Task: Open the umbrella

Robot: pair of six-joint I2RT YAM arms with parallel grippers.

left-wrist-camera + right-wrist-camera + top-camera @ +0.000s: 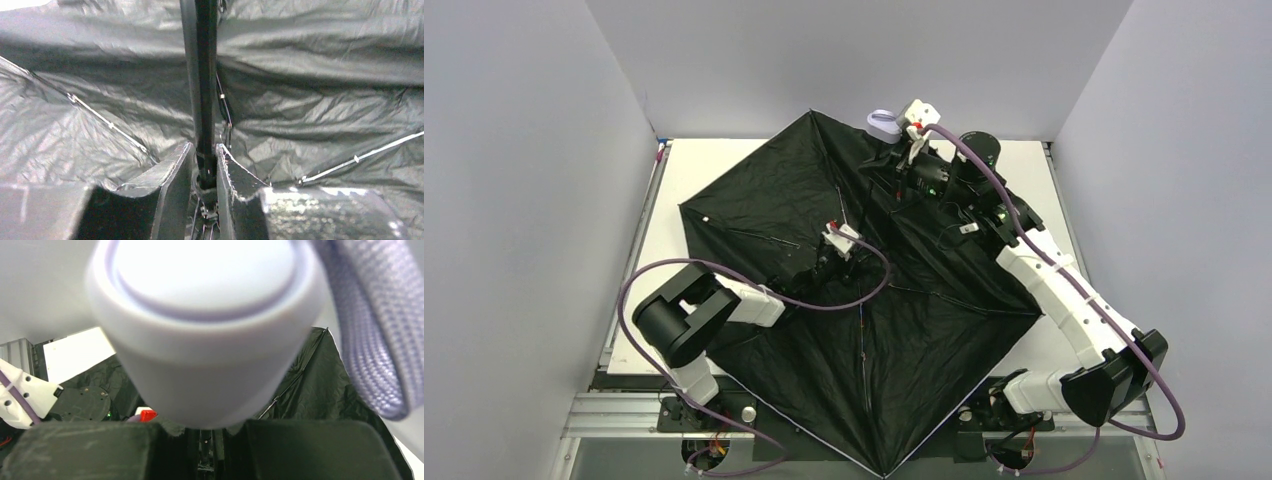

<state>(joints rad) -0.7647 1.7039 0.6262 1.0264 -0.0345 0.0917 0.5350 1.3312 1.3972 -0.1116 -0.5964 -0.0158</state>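
The umbrella (924, 330) lies spread open over the table, black inner side up, with thin ribs running out to its edge. My left gripper (829, 262) is at the canopy's middle, closing on the black shaft (204, 90) just above the hub; its fingers (172, 170) straddle the shaft. My right gripper (896, 158) is at the far end, shut on the shaft right under the lavender knob handle (205, 340). The wrist loop (370, 340) hangs beside the knob. The knob also shows in the top view (883, 121).
The white table (714, 165) shows at the back left and right of the canopy. Grey walls enclose three sides. The canopy overhangs the near metal frame (624, 415) between the arm bases. The left arm's white wrist (25, 395) shows in the right wrist view.
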